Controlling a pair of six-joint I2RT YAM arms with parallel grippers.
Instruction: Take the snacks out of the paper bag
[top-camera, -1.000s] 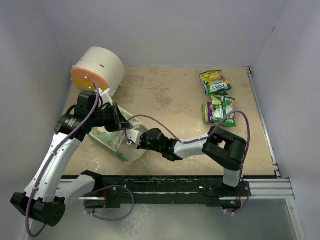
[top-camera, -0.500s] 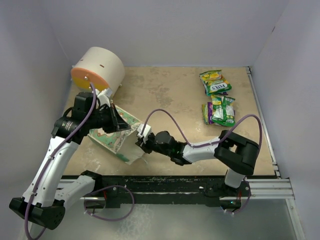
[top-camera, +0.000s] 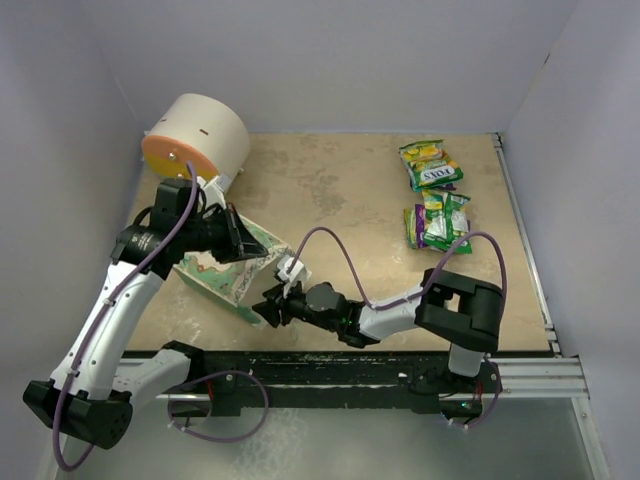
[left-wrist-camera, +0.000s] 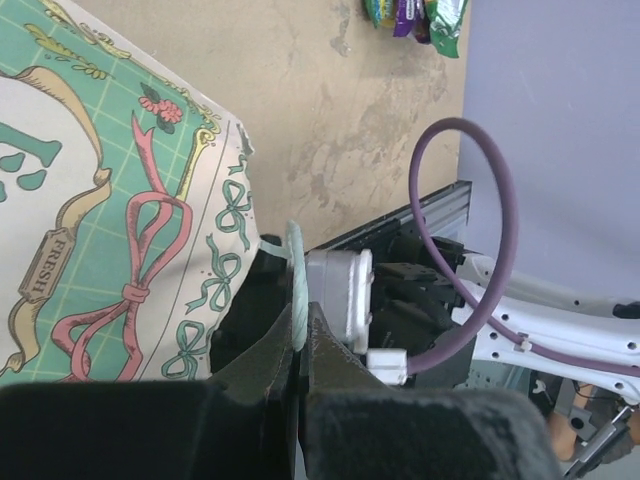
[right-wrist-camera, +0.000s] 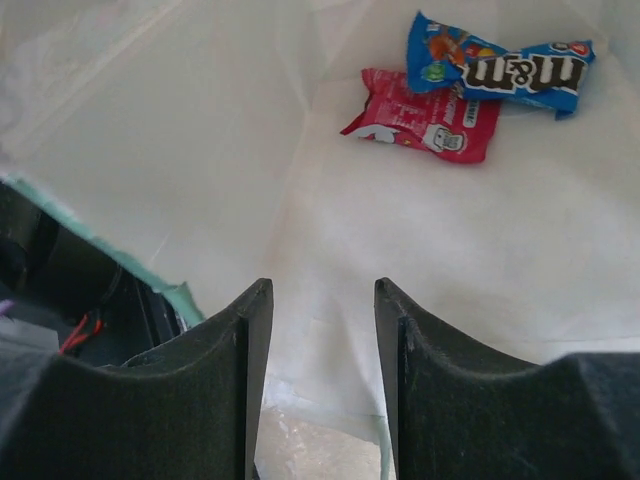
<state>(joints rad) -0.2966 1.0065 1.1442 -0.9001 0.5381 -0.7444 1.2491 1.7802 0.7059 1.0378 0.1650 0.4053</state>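
Fingers (left-wrist-camera: 250, 380) of the left gripper (left-wrist-camera: 298, 335) are clamped on one thin green string handle (left-wrist-camera: 294, 265) of the paper bag (left-wrist-camera: 100, 200), which is held tilted on the tan table (top-camera: 330, 190). Those of the right gripper (right-wrist-camera: 318, 300) are spread apart and empty inside the bag's pale, creased interior, where two glossy snacks are seen touching: one red packet (right-wrist-camera: 425, 115) and one blue packet (right-wrist-camera: 500, 65). Two crinkly heaps of packets, the far cluster (top-camera: 430, 165) and the near cluster (top-camera: 437, 222), are set well apart from the bag.

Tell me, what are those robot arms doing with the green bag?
The left gripper pinches the string handle of the paper bag. The right gripper, open, reaches into the bag's mouth, where a blue packet and a red packet lie. Other snacks sit out on the table.
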